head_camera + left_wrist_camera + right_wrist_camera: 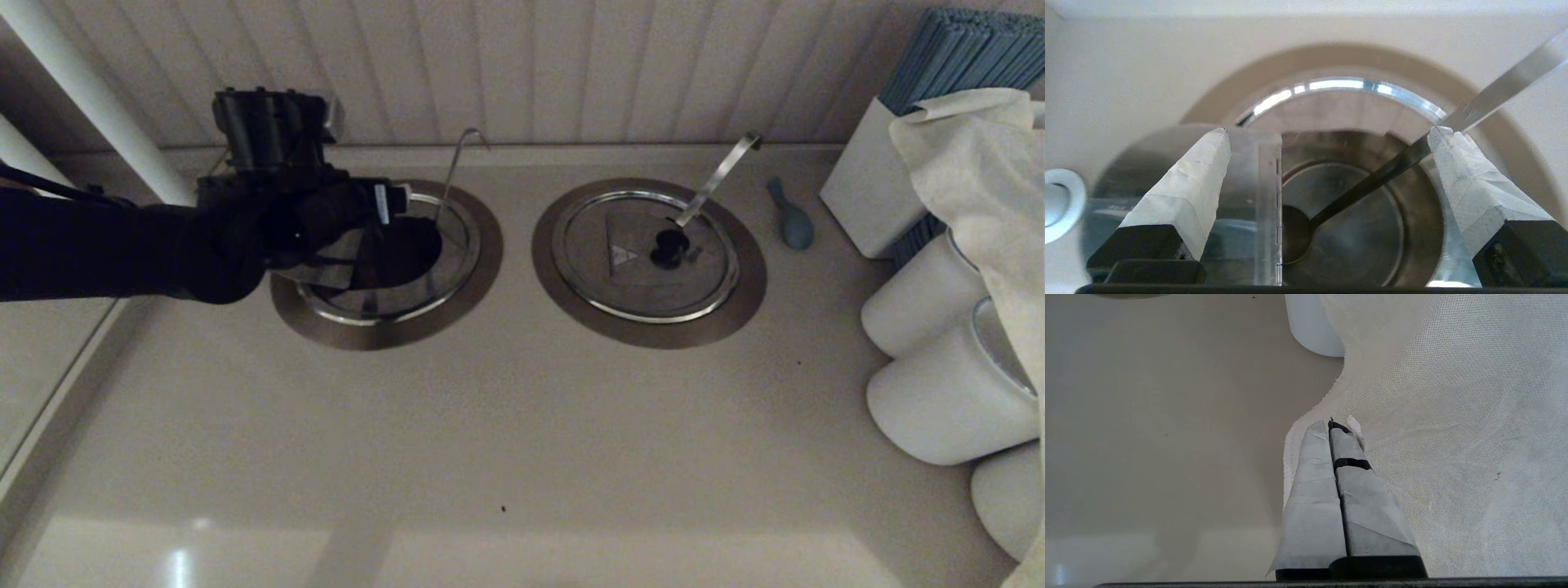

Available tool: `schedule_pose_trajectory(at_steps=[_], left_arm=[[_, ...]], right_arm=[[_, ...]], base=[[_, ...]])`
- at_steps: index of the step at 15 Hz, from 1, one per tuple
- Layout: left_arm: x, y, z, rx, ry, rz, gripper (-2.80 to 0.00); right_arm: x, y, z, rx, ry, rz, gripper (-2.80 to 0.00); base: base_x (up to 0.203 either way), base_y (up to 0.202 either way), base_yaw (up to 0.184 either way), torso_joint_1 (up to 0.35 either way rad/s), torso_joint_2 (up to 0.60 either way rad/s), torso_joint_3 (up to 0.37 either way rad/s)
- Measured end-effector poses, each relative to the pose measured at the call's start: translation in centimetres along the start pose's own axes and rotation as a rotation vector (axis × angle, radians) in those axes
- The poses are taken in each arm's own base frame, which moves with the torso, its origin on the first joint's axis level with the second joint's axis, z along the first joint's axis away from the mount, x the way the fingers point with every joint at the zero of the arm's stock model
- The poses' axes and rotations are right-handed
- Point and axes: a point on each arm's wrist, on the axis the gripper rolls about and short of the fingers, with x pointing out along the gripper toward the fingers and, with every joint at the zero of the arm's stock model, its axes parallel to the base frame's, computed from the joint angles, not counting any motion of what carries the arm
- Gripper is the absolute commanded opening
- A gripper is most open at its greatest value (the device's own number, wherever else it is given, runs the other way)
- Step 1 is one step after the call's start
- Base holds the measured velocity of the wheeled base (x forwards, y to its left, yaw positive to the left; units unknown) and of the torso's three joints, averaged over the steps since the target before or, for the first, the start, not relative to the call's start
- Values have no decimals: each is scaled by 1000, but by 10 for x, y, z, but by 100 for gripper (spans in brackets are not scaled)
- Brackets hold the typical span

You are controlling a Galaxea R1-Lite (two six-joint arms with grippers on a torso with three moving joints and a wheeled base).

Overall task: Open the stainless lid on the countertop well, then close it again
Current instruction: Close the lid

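The stainless lid [343,273] sits on the countertop well [457,269] at the left rear of the table [522,457], and its half-flap is folded up and back, exposing the dark opening. In the head view, the left gripper [359,237] hovers over this well beside the thin hooked handle [457,167]. The twin lid [645,253] with its broad flat handle [718,175] lies flat on the right-hand well; a blue teardrop-shaped item [790,216], white cylinders [939,408], a blue-topped box [873,188] and a cream cloth [980,163] stand at the right, against a panelled wall. In the left wrist view, the gripper's fingers [1188,192] are spread wide and grip nothing; the raised flap [1241,204] stands between them, and a ladle [1363,188] rests inside the well. In the right wrist view, the right gripper [1335,428] is pressed together, empty, parked over the cloth. Judged progress: opening is done; closing the flap remains.
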Motion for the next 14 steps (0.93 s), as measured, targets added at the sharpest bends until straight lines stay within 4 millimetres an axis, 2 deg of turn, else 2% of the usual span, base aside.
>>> schedule_pose_trajectory(at_steps=[5,8,10,12,14], left_arm=[[-32,23,34,-94,-43,32,0],[-62,37,49,-288,4,48,0],[-74,48,46,-426,54,81,0],[-77,62,37,-523,84,107,0],[-78,69,25,-610,119,118,0]], right_arm=[[0,0,0,0,0,-1,-280],[0,0,0,0,0,0,-280],[0,0,0,0,0,0,-280],[0,0,0,0,0,0,-280],[0,0,0,0,0,0,-280]], base=[[0,0,0,0,0,0],[0,0,0,0,0,0],[0,0,0,0,0,0],[0,0,0,0,0,0],[0,0,0,0,0,0]])
